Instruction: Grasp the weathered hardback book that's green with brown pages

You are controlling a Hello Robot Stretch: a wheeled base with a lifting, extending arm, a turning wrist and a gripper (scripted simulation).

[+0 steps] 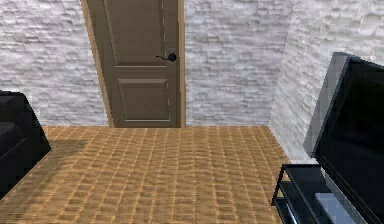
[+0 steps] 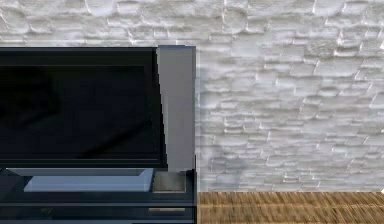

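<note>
Brown door [image 1: 133,62] upper centre of forward view, black TV [image 1: 358,130] on dark stand [image 1: 300,192] lower right, dark couch [image 1: 15,140] far left. Pincer state: cannot tell.

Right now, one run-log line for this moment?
ahead: closed brown door | forward view's right: television on dark stand | forward view's left: dark seat | underfoot: wood floor

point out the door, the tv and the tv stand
door [image 1: 135,50], forward view, upper panel
tv [image 2: 80,105], arm side view, middle of the black screen
tv stand [image 1: 300,182], forward view, bare top near its corner
</note>
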